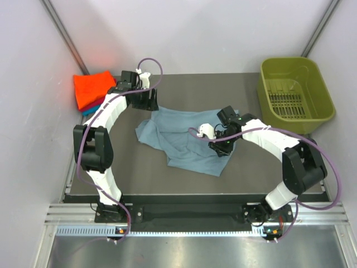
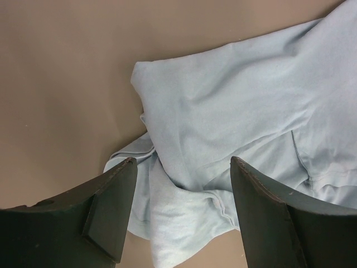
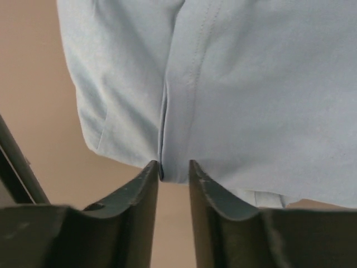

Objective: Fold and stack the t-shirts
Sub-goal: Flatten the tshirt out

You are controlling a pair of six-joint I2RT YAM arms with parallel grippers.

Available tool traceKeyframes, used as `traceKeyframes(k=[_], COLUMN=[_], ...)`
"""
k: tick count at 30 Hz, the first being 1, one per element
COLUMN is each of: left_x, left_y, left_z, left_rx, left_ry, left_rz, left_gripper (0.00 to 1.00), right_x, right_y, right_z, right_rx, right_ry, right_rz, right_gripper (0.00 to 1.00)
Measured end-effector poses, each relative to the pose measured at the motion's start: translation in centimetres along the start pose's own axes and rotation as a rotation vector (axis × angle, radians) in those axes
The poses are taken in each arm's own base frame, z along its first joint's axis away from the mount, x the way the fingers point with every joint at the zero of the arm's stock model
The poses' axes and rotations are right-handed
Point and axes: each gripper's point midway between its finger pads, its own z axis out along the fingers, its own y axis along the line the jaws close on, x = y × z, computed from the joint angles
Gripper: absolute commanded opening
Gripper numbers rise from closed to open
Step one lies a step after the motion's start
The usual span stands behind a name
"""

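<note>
The large grey-blue t-shirt (image 1: pixel 184 139) lies crumpled in the middle of the table. My left gripper (image 1: pixel 146 100) hovers open over its far left corner; in the left wrist view the wide-apart fingers (image 2: pixel 183 162) frame a bunched sleeve of the shirt (image 2: pixel 223 128). My right gripper (image 1: pixel 220 146) sits at the shirt's right edge. In the right wrist view its fingers (image 3: pixel 174 163) are nearly closed, poised at a folded hem of the shirt (image 3: pixel 234 84). A folded orange t-shirt (image 1: pixel 92 88) tops a stack at the back left, with teal and red edges (image 1: pixel 88 110) showing beneath it.
An olive-green plastic basket (image 1: pixel 295 95) stands at the back right corner. White walls close in the table on the left, back and right. Dark tabletop (image 1: pixel 251 173) shows around the shirt.
</note>
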Motion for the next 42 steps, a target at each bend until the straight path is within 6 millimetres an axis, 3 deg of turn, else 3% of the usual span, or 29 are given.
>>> traceKeyframes(k=[2, 3, 8, 13, 18, 24, 29, 35, 42], left_x=[0.0, 0.0, 0.0, 0.0, 0.3, 0.3, 0.3, 0.5, 3.2], left_y=[0.0, 0.1, 0.1, 0.3, 0.8, 1.1, 1.4, 1.6, 1.8], left_z=[0.0, 0.0, 0.0, 0.0, 0.1, 0.1, 0.0, 0.1, 0.7], left_rx=[-0.002, -0.003, -0.005, -0.015, -0.035, -0.047, -0.062, -0.066, -0.062], left_ry=[0.0, 0.0, 0.0, 0.0, 0.006, 0.006, 0.007, 0.013, 0.078], left_rz=[-0.002, -0.003, -0.007, -0.006, 0.005, 0.011, 0.019, 0.023, 0.0], left_gripper=[0.72, 0.72, 0.72, 0.72, 0.72, 0.72, 0.72, 0.71, 0.69], right_x=[0.0, 0.0, 0.0, -2.5, -7.2, -10.4, -11.1, -10.7, -12.5], right_y=[-0.3, -0.4, -1.0, -3.7, -8.7, -13.5, -17.1, -22.2, -26.6], right_z=[0.2, 0.3, 0.3, -1.7, -6.8, -12.8, -16.4, -17.9, -20.9], right_rx=[0.007, 0.009, 0.032, 0.137, 0.343, 0.552, 0.699, 0.812, 0.942], right_ry=[0.001, 0.002, 0.013, -0.025, -0.134, -0.232, -0.27, -0.273, -0.327], right_rz=[-0.002, -0.002, 0.003, -0.027, -0.073, -0.085, -0.063, 0.002, 0.033], right_gripper=[0.16, 0.0, 0.0, 0.0, 0.0, 0.0, 0.0, 0.0, 0.0])
